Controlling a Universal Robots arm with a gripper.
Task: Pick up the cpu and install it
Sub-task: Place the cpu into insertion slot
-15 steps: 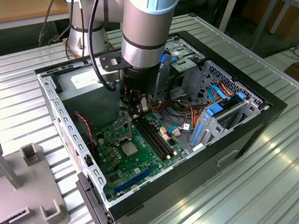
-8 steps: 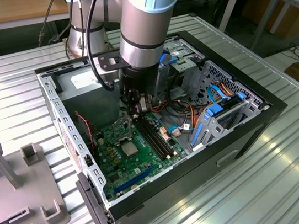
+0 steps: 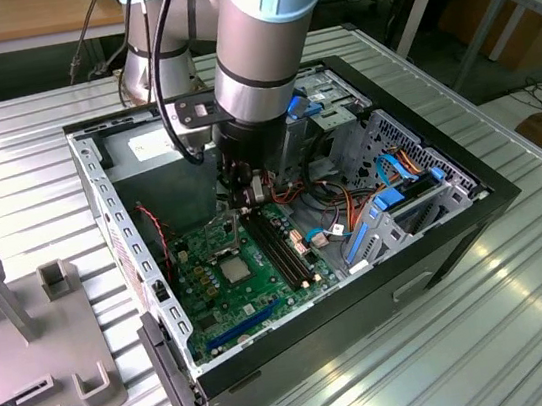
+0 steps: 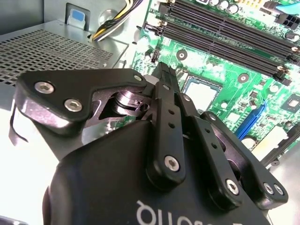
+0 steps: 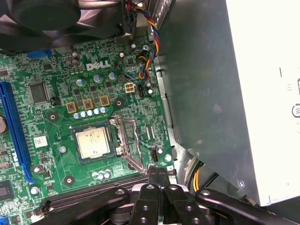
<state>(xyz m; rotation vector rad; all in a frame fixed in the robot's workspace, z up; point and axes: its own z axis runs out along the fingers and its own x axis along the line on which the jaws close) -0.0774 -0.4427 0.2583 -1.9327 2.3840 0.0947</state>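
Scene: An open desktop computer case [image 3: 453, 203] lies on its side on a ribbed metal desk [image 3: 531, 328], the robot arm [image 3: 262, 32] reaching down into it.

Cpu: The cpu [image 5: 92, 143] sits flat in its socket [image 5: 75, 145] on the green motherboard [image 5: 51, 117], silver top facing up; in the exterior view it shows as a small pale square [image 3: 232, 267] near the board's middle. It is square, with no long axis, its edges in line with the socket frame.

Socket hardware: The metal retention frame [image 5: 129, 143] lies just beside the chip, swung open.

Tool: The tool [image 5: 158, 177] hangs above the board near the memory slots [image 4: 225, 30], its black fingers [image 4: 165, 82] pressed together with nothing between them, apart from the chip.

Writing: White lettering is printed on the board above the socket; markings on the chip's top are too small to read.

Surroundings: A grey power supply [image 5: 262, 93] stands next to the board; grey fixtures [image 3: 26, 328] rest on the desk at the exterior view's left.
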